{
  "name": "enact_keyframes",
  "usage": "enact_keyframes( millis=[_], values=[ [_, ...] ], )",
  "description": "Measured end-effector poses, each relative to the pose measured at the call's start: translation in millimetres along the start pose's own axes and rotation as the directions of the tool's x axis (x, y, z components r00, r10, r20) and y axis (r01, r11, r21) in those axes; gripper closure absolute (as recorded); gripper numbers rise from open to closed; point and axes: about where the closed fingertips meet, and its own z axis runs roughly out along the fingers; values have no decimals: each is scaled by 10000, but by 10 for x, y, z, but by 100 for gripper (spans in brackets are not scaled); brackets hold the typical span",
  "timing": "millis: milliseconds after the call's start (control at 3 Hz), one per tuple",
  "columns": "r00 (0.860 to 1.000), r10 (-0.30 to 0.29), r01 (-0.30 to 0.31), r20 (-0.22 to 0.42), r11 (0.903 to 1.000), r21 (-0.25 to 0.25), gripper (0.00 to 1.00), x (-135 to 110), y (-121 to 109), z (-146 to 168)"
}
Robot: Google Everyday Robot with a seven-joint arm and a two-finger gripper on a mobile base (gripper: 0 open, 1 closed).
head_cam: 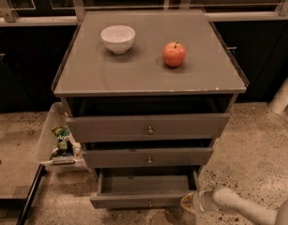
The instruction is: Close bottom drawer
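Claw (190, 203) sits low at the right front corner of the bottom drawer (134, 201), wide or narrow I cannot tell. Pulled out lowest of three, it looks light, stiff and free-sliding; push squarely on its front near the knob (149, 203).

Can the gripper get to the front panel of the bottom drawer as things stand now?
Probably yes. The gripper is low, just beside the right end of the bottom drawer front, and nothing shows between them.
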Motion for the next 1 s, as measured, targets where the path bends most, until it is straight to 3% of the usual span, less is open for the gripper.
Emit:
enact_keyframes(
  millis=[1000],
  values=[
    [10000,0,0,1,10000,-1,34,0,1,1]
  ],
)
